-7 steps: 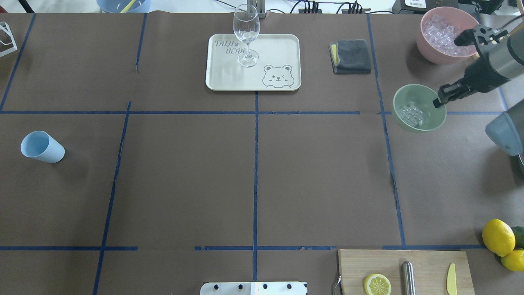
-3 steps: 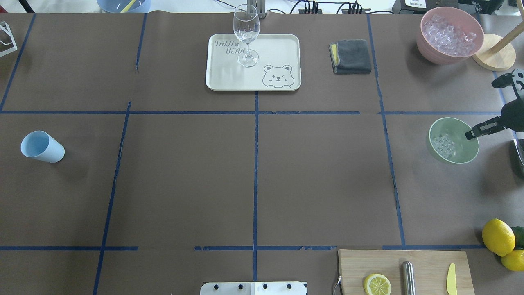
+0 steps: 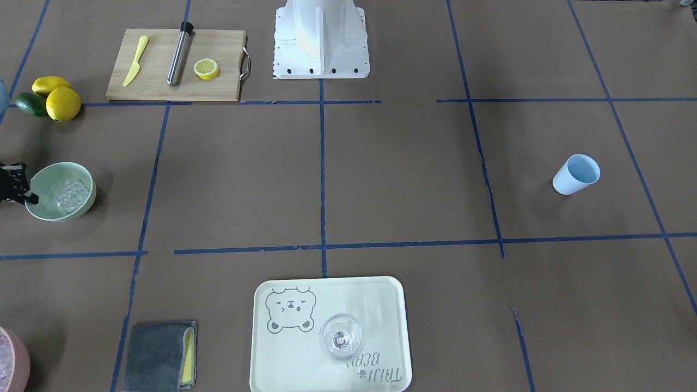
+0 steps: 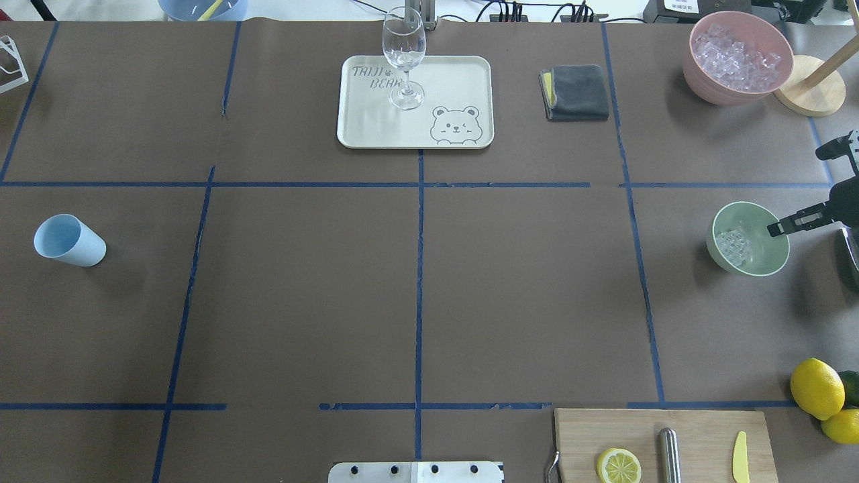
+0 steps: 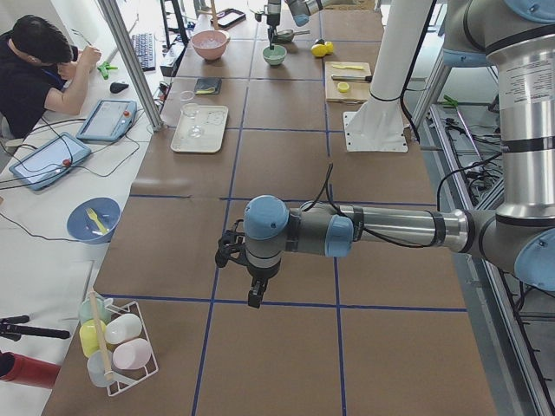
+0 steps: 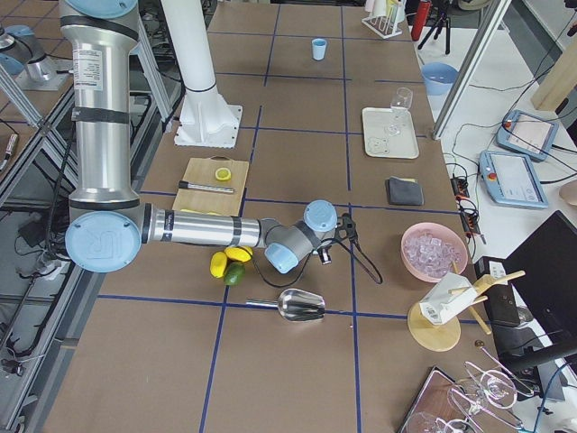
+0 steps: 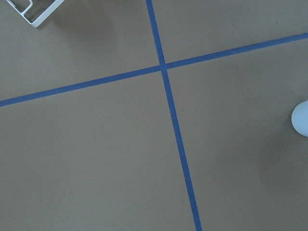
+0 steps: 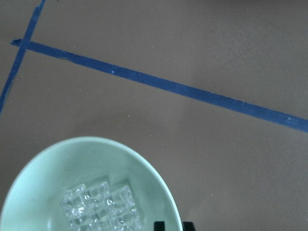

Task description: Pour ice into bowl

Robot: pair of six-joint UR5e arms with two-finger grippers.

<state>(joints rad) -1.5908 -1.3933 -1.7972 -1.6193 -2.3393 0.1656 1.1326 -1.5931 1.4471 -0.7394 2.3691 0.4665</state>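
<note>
The pale mint-green bowl (image 4: 758,260) sits low at the table's far right with a small heap of clear ice cubes (image 4: 733,243) in it. My right gripper (image 4: 777,229) is shut on the bowl's right rim. The front-facing view shows the same bowl (image 3: 52,175), ice (image 3: 72,196) and right gripper (image 3: 30,198). The right wrist view looks down into the bowl (image 8: 53,163) onto the ice (image 8: 101,204). The light blue cup (image 4: 69,240) stands far left, empty. My left gripper (image 5: 252,299) hangs over bare table near the cup; I cannot tell if it is open.
The pink container of crushed ice (image 4: 737,57) and a wooden stand (image 4: 810,94) are at the back right. A tray (image 4: 463,74) holds a wine glass (image 4: 403,57). There is a grey cloth (image 4: 576,92), a cutting board (image 4: 698,429), lemons (image 4: 817,388) and a metal scoop (image 6: 302,305).
My right gripper has carried the bowl with its ice to the right and toward the robot, away from the pink container. The last step was small. The cup has not moved.
</note>
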